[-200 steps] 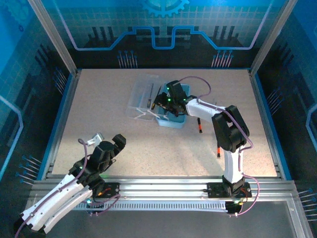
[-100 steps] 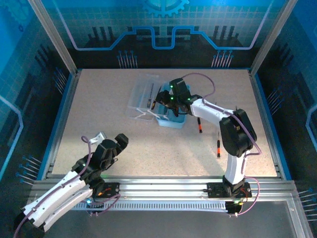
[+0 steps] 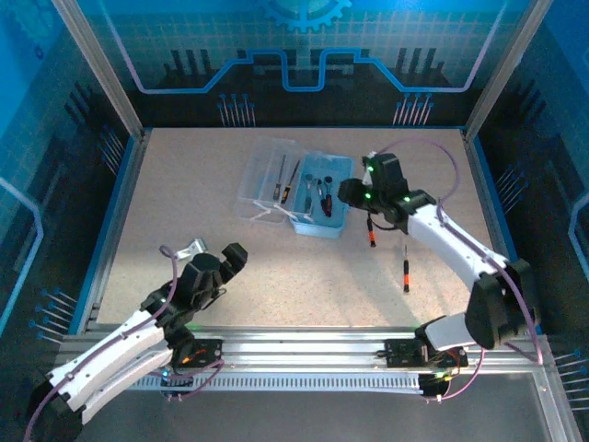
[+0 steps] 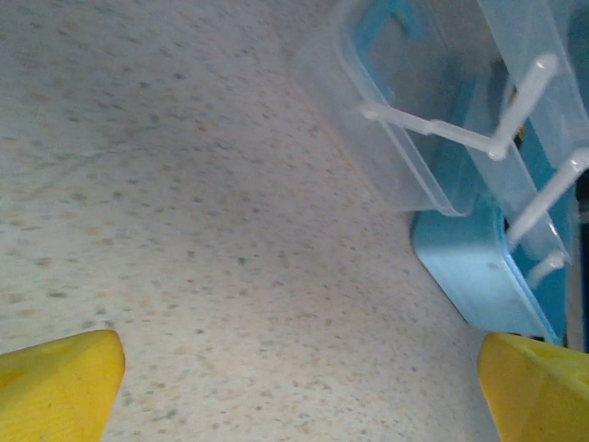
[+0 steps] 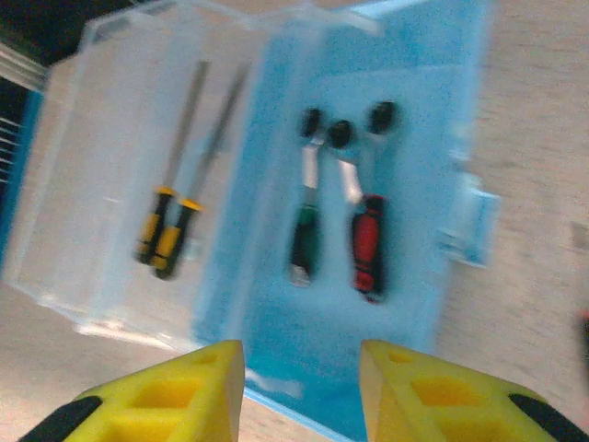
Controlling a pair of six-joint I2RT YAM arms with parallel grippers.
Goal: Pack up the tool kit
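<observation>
Left fingers spread wide | right fingers parted, empty | tool kit blurred, cropped

White shells with black joints are used on the left arm and right arm. Purple cables are looped along both, and tiny green lights are lit by the right wrist. Yellow pads are fitted on the right gripper and left gripper.

The tool kit lay open toward the worktop's far edge, the right gripper at its right side. One screwdriver lay near it, a second screwdriver closer to the near edge.
</observation>
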